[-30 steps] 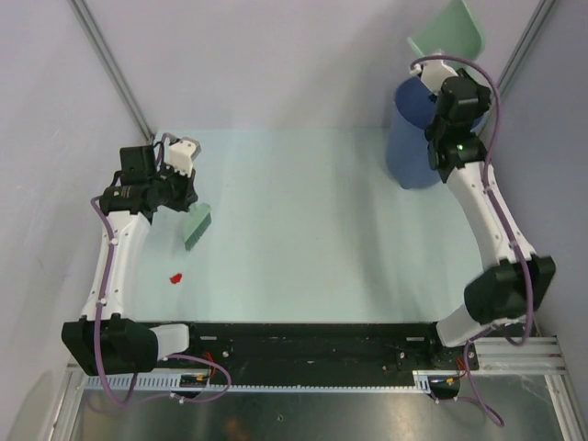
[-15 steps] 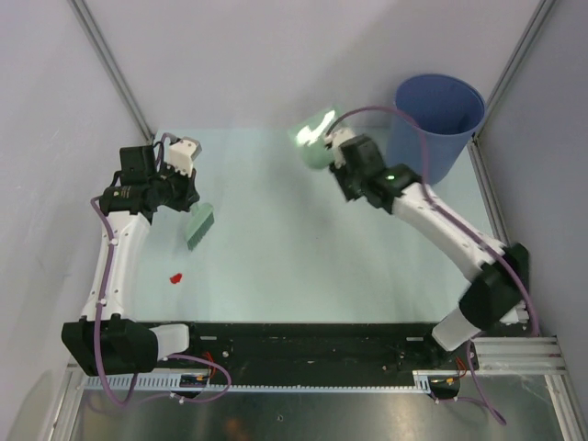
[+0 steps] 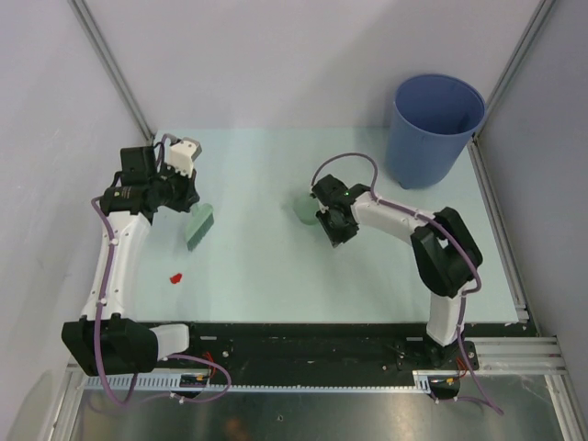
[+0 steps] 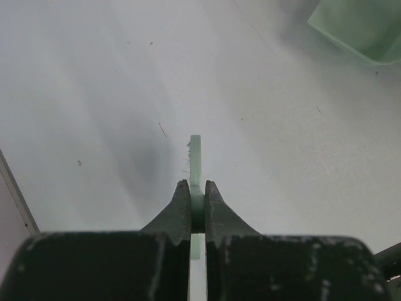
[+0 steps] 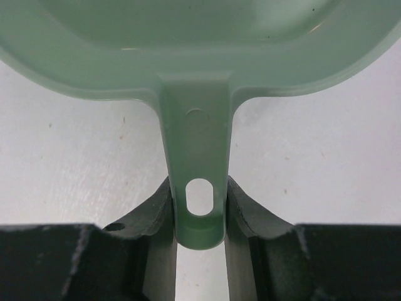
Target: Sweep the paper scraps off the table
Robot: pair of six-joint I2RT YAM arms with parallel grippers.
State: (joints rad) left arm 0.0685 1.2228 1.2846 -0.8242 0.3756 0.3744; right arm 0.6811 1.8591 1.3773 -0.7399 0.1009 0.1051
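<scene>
The left fingers are pinched tight on the thin handle of the pale green brush, which hangs over the left side of the surface. The right fingers are narrowed onto the handle end of the dustpan, held low around the middle of the surface. Whether its lip touches down cannot be told. The only paper scrap in view is a small red wad. It lies nearer the front edge than the brush, beside the left arm's forearm and well apart from the dustpan. That gap is the main risk: a long sweep toward the pan gives the light wad room to roll off line, slip past the bristles or be flicked over the front or left edge. A lip that sits even slightly raised would probably let the scrap slide underneath. Both tools are gripped by slim handles, so pressing the bristles down could twist the brush in its grip, and a push against the pan could swing it about its handle. The blue bucket stands at the far right corner, so a tilted carry could spill the scrap back out.
</scene>
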